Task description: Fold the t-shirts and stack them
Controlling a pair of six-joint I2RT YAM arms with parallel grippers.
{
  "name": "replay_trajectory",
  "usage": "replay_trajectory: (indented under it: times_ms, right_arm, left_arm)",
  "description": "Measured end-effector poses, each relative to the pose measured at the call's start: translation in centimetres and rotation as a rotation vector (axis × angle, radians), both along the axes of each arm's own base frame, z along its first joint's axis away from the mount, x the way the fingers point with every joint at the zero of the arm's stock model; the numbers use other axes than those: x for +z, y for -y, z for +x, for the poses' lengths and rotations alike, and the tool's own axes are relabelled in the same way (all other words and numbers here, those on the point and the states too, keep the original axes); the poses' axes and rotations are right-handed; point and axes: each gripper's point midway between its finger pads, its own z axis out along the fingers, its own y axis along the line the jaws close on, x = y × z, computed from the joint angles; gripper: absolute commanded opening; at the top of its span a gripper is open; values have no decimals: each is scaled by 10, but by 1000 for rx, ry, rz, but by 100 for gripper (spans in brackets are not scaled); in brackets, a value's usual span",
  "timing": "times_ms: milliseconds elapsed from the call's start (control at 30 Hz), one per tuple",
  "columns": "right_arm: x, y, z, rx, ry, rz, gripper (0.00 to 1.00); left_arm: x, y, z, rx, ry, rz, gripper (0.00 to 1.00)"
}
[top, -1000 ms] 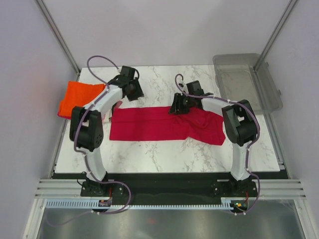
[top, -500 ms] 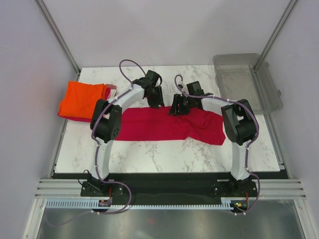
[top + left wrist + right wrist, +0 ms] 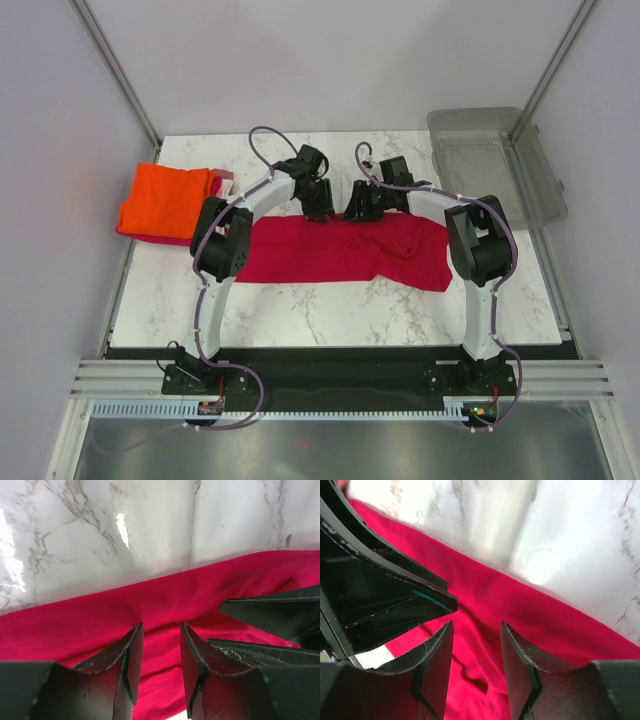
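Observation:
A crimson red t-shirt (image 3: 330, 250) lies as a long strip across the middle of the marble table, bunched at its right end. A bright orange t-shirt (image 3: 165, 198) lies folded at the far left on a stack with a pink edge (image 3: 223, 176) and a dark red edge (image 3: 150, 237). My left gripper (image 3: 320, 207) and right gripper (image 3: 357, 210) sit side by side over the red shirt's far edge, near its middle. In the left wrist view my left gripper (image 3: 161, 626) is open over red cloth (image 3: 100, 615). In the right wrist view my right gripper (image 3: 477, 625) is open over red cloth (image 3: 530, 615).
A clear grey plastic bin (image 3: 500, 160) stands at the back right, partly off the table. Bare marble (image 3: 330, 315) lies in front of the red shirt. The other gripper's black fingers show in each wrist view (image 3: 280, 615) (image 3: 395, 595).
My left arm has swung right, from beside the orange stack to the middle of the red shirt's far edge. My right gripper has shifted slightly toward the far edge.

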Motion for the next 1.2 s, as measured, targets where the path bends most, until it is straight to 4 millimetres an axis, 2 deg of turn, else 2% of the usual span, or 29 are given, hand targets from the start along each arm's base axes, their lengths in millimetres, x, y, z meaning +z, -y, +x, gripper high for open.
replay_trajectory:
  times_ms: [100,167,267,567,933,1200]
  right_arm:
    - [-14,2,-7,2,-31,-8,47]
    - [-20,2,-15,11,-56,-1,47]
    - [-20,0,-20,23,-48,25,45]
    - [-19,7,-62,42,-100,68,42]
    - [-2,22,-115,52,-106,89,43]
    - [3,20,-118,49,-115,103,49]
  left_arm:
    - [-13,1,-3,-6,-28,5,42]
    - [-15,3,-3,-10,-35,-1,42]
    - [-14,4,-2,-10,-32,-1,42]
    - [-16,4,-2,-10,-41,2,41]
    - [-17,3,-1,-7,-40,8,41]
    - [-16,3,-1,-6,-38,10,41]
